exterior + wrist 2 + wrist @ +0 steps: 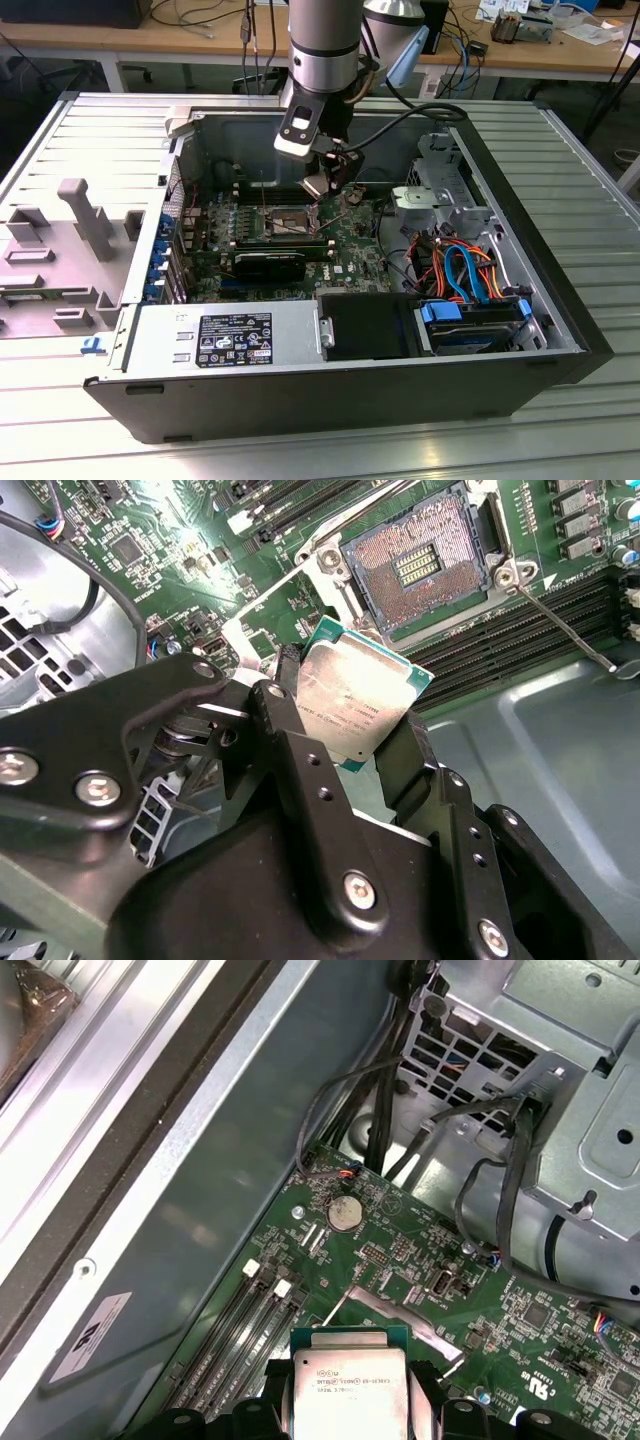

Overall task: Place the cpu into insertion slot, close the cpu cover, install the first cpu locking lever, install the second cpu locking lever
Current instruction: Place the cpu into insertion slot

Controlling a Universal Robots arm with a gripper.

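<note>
Step one: chip (355,705) held clear of the open socket (425,565).
Fingers (402,755) clamp its edges; seating needs square alignment.

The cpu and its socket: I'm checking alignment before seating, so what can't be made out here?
- The cpu: its underside faces away in both wrist views; the gripper hides two edges.
- The cpu in the first wrist view: one side cut off by the picture's edge.
- The insertion slot: its contacts are too small to judge in the exterior view.

Silvery cpu (355,705) tilted, gripped, near empty insertion slot (425,565).
</note>
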